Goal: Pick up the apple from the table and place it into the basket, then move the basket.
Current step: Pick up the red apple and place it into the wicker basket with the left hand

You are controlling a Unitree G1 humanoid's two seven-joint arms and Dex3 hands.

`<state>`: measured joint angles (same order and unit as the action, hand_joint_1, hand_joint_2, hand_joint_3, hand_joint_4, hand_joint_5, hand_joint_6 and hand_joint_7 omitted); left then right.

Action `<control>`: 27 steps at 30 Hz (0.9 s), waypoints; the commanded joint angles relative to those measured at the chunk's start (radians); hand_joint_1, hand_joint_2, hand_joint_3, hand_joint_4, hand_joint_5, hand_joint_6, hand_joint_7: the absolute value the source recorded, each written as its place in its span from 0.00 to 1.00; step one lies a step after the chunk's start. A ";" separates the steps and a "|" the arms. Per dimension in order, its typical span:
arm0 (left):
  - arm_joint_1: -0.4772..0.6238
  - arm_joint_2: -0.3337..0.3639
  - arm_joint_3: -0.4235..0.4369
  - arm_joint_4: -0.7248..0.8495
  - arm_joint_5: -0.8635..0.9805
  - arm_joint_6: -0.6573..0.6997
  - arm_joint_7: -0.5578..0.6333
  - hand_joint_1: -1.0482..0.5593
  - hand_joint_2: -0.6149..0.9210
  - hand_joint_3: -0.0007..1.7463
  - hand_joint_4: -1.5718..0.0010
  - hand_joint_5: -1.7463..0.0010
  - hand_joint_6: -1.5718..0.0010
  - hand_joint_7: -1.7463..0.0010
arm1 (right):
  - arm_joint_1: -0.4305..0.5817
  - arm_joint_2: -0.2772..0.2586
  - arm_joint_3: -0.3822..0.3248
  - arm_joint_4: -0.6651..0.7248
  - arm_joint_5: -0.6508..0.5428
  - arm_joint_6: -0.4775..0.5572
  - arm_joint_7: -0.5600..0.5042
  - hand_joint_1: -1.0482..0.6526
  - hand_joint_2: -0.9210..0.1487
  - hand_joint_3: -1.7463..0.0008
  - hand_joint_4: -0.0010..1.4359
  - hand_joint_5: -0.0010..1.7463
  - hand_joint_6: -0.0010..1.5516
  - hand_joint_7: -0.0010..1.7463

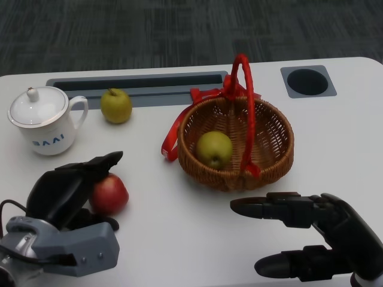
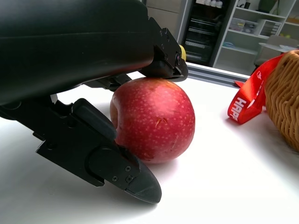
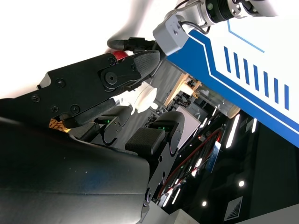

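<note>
The left hand (image 1: pixel 69 188) is closing around the red apple (image 1: pixel 109 194), fingers touching its top and side while it is sitting on the table (image 1: pixel 179 239), left of the basket (image 1: pixel 272 152). The right hand (image 1: pixel 311 233) is hovering near the basket, fingers apart and holding nothing. Next the apple probably needs lifting and carrying over the basket rim.
</note>
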<state>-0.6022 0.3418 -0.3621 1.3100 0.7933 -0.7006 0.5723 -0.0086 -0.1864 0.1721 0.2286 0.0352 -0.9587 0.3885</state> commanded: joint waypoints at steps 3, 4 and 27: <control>-0.001 -0.010 -0.010 0.007 -0.043 -0.018 0.039 0.31 0.86 0.00 0.51 0.96 0.58 0.97 | 0.013 -0.018 -0.005 -0.013 0.017 -0.001 0.002 0.34 0.07 1.00 0.56 0.00 0.48 0.00; 0.000 -0.010 -0.008 0.005 -0.050 -0.031 0.048 0.35 0.87 0.00 0.46 0.96 0.53 0.97 | 0.015 -0.018 -0.005 -0.015 0.017 0.000 0.002 0.34 0.07 1.00 0.56 0.00 0.48 0.00; 0.078 -0.032 0.133 -0.078 -0.287 -0.355 0.046 0.57 0.92 0.00 0.20 0.98 0.29 0.99 | 0.012 -0.013 -0.002 0.001 0.025 -0.001 0.005 0.32 0.03 1.00 0.56 0.00 0.48 0.00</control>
<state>-0.5256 0.3035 -0.2470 1.2528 0.5338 -1.0156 0.6047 0.0057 -0.1912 0.1727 0.2265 0.0463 -0.9583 0.3921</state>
